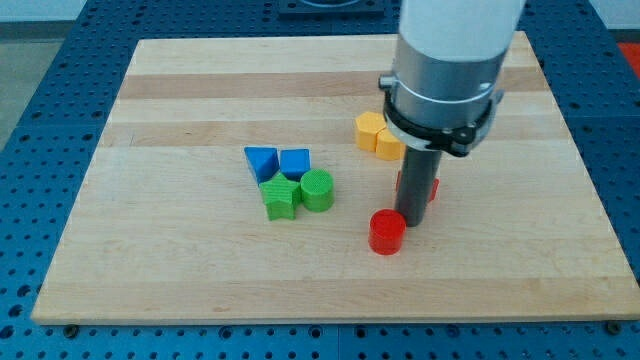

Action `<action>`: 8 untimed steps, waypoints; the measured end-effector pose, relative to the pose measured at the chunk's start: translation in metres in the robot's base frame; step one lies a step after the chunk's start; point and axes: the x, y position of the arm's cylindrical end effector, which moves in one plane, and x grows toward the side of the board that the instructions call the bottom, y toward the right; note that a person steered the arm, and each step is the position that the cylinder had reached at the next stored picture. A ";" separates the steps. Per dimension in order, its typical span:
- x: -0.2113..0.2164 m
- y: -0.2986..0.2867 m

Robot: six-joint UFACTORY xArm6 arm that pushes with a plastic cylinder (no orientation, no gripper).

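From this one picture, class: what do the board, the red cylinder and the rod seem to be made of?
Board: pale wood, matt, with visible grain and joined strips. Red cylinder: probably plastic, evenly coloured with a slight sheen; possibly painted. Rod: dark and smooth, metal or plastic, cannot tell; my tip stands right beside the red cylinder, at its right.

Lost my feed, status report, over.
My tip beside red cylinder, at its upper right. Second red block half-hidden behind rod. Yellow pair beyond; blue-green cluster left.
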 end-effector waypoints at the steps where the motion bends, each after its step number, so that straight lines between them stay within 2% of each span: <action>1: -0.001 -0.006; 2: 0.002 0.003; 3: 0.019 0.052; 4: -0.004 0.061; 5: -0.033 0.025; 8: -0.040 -0.038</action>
